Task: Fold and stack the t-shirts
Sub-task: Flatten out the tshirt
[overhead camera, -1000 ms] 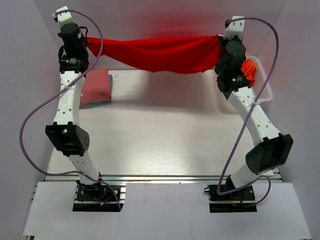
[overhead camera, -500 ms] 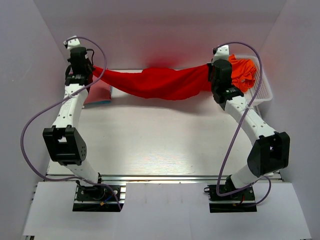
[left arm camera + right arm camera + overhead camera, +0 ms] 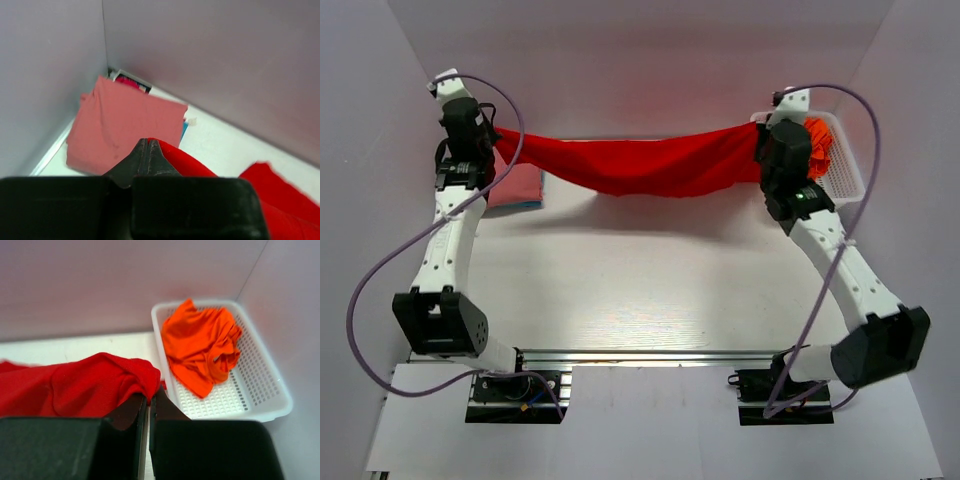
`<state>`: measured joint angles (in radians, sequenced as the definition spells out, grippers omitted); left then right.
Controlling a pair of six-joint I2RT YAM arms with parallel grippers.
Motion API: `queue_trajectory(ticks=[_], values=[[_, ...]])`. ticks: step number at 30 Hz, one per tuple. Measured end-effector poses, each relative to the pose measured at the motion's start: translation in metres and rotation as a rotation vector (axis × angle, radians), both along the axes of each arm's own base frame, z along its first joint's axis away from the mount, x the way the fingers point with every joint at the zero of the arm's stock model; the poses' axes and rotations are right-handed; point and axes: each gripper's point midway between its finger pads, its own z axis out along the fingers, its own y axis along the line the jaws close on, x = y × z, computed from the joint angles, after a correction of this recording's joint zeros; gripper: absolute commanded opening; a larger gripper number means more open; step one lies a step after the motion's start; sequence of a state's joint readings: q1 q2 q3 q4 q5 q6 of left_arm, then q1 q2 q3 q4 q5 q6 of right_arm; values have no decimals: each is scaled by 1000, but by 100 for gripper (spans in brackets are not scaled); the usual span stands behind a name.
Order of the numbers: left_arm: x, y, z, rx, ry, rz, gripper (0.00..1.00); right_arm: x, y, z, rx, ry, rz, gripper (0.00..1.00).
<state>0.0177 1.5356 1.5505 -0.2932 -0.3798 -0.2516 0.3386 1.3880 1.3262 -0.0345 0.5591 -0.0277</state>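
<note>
A bright red t-shirt (image 3: 640,165) hangs stretched in the air between my two grippers above the far part of the table. My left gripper (image 3: 490,140) is shut on its left end, seen in the left wrist view (image 3: 148,142) with red cloth (image 3: 200,165) beside the fingers. My right gripper (image 3: 765,140) is shut on its right end, seen in the right wrist view (image 3: 149,397) with the red cloth (image 3: 85,385) bunched at the tips. A folded dusty pink t-shirt (image 3: 125,120) lies at the far left (image 3: 515,185) on top of a teal-blue one (image 3: 525,203). An orange t-shirt (image 3: 200,345) lies crumpled in the basket.
A white plastic mesh basket (image 3: 845,175) stands at the far right against the wall, also in the right wrist view (image 3: 260,390). Grey walls close the table in at the back and both sides. The white tabletop (image 3: 640,270) lies below the hanging shirt.
Both arms swung toward the middle half a second ago and have spread outward again. The red shirt has stayed held at both ends and now hangs pulled wider.
</note>
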Motion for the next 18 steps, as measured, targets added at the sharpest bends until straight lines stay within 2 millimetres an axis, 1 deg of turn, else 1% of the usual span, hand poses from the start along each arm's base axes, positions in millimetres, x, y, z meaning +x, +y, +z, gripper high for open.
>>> queue_trajectory(ticks=[2, 5, 7, 10, 12, 14, 18], values=[[-13, -1, 29, 4, -63, -8, 0, -15, -5, 28, 18, -66, 2, 0], [-38, -3, 74, 14, -163, -17, 0, -40, -12, 68, 44, -162, 16, 0], [-58, -4, 111, 22, -247, -23, 0, -59, -18, 99, 56, -234, 22, 0], [-82, -5, 166, 38, -368, -28, 0, -80, -25, 142, 68, -332, 33, 0], [-96, -5, 198, 49, -439, -31, 0, -93, -28, 166, 73, -388, 43, 0], [-112, -5, 222, 64, -494, -29, 0, -106, -31, 186, 75, -437, 49, 0], [-142, -4, 248, 85, -562, -25, 0, -127, -38, 211, 70, -502, 54, 0]])
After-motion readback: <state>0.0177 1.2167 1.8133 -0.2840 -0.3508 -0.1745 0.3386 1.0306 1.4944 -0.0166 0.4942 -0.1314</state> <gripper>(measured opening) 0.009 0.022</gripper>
